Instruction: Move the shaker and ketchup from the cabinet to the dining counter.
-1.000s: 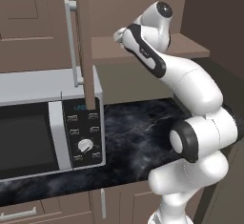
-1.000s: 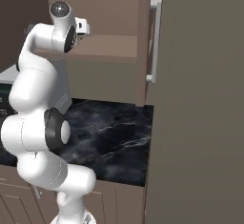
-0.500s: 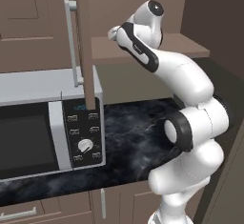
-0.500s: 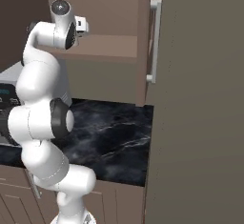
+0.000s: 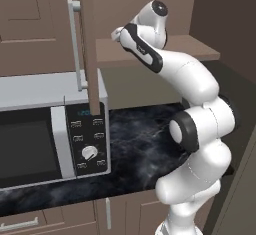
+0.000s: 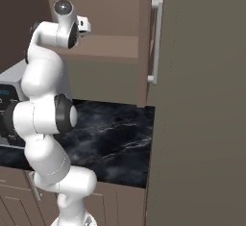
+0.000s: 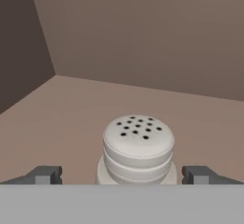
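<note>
1. The cabinet (image 5: 150, 14) hangs on the wall above the black marble table (image 5: 145, 139). Its brown door (image 5: 89, 39) stands swung out edge-on, with the long silver bar handle (image 5: 75, 44) on the side away from the arm. From the right base view the same cabinet (image 6: 110, 8) shows its bare shelf and a second door with a vertical handle (image 6: 154, 40).
2. The white arm (image 5: 195, 124) rises from the floor in front of the table and bends up and over, its wrist reaching into the open cabinet at shelf height.
3. A grey microwave (image 5: 45, 124) sits on the table under the open door, its control panel and round knob facing out.
4. The pincer (image 7: 123, 174) is held wide apart, one dark fingertip (image 7: 45, 174) on either side of the shaker and neither touching it.
5. The shaker (image 7: 138, 149) stands upright on the brown cabinet shelf (image 7: 71, 118), close in front of the hand and centred between the fingertips. It is pale, with a rounded cap dotted with small dark holes. The shelf's back wall is well behind it.
</note>
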{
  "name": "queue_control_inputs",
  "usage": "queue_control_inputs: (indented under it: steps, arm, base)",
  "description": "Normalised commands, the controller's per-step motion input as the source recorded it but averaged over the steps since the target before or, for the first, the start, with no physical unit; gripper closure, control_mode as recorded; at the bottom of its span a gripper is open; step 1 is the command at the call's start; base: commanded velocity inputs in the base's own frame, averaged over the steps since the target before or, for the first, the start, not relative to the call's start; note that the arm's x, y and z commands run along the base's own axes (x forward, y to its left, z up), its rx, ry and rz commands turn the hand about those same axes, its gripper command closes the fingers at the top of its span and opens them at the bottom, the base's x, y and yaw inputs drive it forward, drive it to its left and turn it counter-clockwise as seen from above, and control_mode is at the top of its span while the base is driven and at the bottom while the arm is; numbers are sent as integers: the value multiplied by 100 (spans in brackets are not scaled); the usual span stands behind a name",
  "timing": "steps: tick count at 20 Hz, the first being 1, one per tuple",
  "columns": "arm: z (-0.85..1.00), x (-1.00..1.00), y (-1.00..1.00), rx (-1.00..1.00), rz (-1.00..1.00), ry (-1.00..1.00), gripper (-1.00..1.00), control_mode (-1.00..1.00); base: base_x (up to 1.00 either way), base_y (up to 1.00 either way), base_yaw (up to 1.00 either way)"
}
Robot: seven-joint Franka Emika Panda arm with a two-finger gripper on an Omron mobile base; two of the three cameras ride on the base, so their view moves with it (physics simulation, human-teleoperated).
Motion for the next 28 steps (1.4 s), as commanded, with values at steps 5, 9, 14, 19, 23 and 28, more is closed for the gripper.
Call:
queue_control_inputs:
  steps: [5,9,14,19,23,28]
  arm:
    - [-20,3,0,0,0,0,100,-100]
    - [-15,-5,-10,0,0,0,100,-100]
    - [-10,-16,-26,0,0,0,100,-100]
    - [-1,-59,-22,0,0,-2,100,-100]
    - [0,-97,-25,0,0,-5,100,-100]
    - [9,-100,-15,0,0,-11,100,-100]
  base:
    - [0,0,0]
    - [0,0,0]
    - [0,0,0]
    - [0,0,0]
    - [0,0,0]
    - [0,0,0]
